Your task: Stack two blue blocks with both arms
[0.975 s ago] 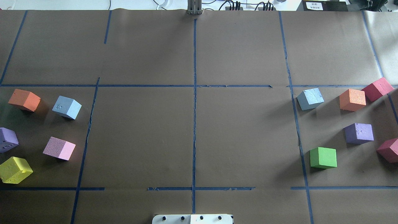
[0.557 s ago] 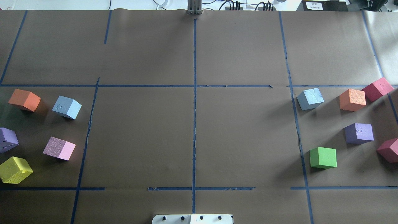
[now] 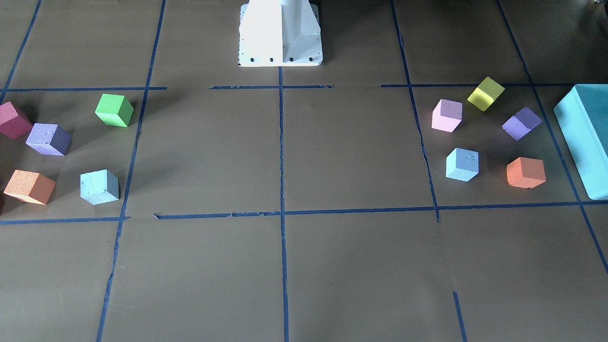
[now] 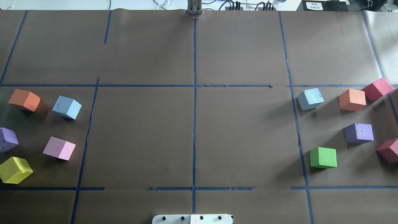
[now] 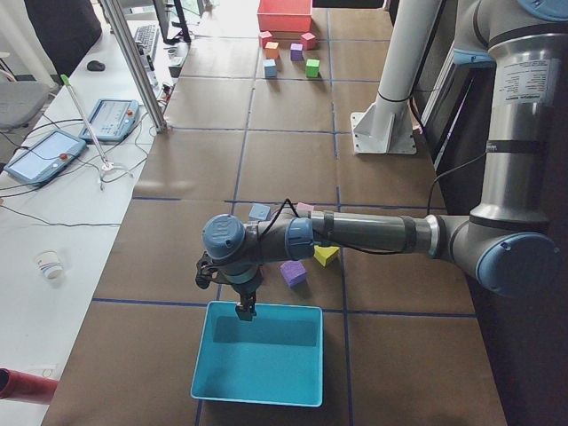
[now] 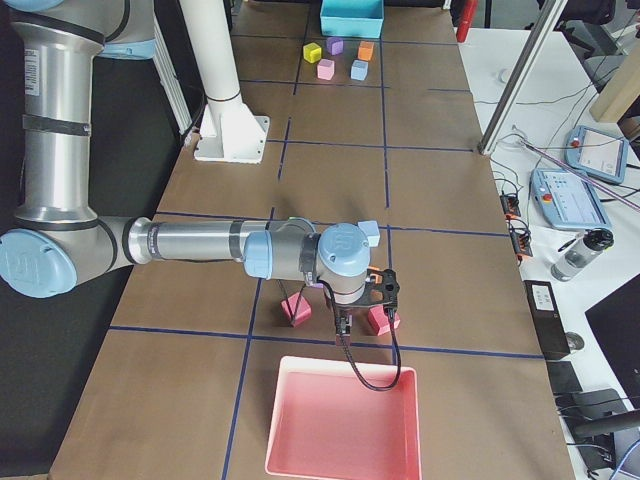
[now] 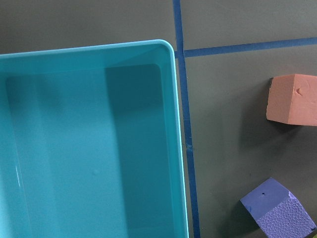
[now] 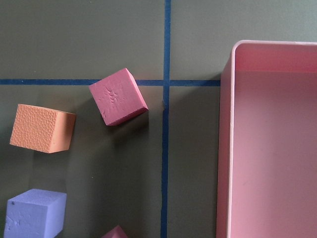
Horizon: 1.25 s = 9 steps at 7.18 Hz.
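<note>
One pale blue block sits on the table's left side, among other cubes; it also shows in the front-facing view. The other blue block sits on the right side and shows in the front-facing view too. Neither arm shows in the overhead view. In the exterior left view my left gripper hangs over the turquoise tray's edge. In the exterior right view my right gripper hangs by the pink tray's edge. I cannot tell whether either is open or shut. Both are far from the blue blocks.
A turquoise tray lies beyond the left cubes, a pink tray beyond the right ones. Orange, purple, pink and yellow cubes ring the left block; orange, purple, green and dark pink the right. White pedestal.
</note>
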Available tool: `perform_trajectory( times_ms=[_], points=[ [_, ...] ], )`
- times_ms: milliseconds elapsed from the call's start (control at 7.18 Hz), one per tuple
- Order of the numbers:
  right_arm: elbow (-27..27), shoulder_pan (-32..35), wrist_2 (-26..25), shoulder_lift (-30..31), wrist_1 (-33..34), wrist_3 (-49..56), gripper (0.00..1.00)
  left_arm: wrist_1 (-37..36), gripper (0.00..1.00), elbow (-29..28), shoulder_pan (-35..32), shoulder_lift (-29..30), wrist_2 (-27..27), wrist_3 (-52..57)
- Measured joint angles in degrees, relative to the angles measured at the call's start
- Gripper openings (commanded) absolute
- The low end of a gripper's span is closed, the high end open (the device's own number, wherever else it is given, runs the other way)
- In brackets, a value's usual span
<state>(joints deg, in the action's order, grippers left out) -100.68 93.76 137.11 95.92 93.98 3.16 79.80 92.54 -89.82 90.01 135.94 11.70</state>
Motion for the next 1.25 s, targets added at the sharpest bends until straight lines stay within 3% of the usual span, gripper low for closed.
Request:
perform_trajectory(
  times_ms=[418, 696, 975, 1253],
  points=[
    [-1.7, -5.0, 0.1, -4.4, -0.1, 0.0, 1.00, -0.1, 1.00, 0.6, 0.0, 0.0, 0.6, -0.1],
    [-2.2, -11.2, 0.3, -7.9, -0.8, -6.4, 1.00, -0.1, 1.00, 0.9, 0.0, 0.0, 1.5, -0.1],
    [-2.4, -19.4, -0.7, -10.0, -9.0, -22.4, 1.00, -0.1, 1.00, 1.0, 0.0, 0.0, 1.7, -0.1],
    [-2.4, -27.5, -5.0, -11.1, -17.2, -34.5, 1.00, -0.1, 1.00, 1.2, 0.0, 0.1, 1.7, -0.1]
  ],
)
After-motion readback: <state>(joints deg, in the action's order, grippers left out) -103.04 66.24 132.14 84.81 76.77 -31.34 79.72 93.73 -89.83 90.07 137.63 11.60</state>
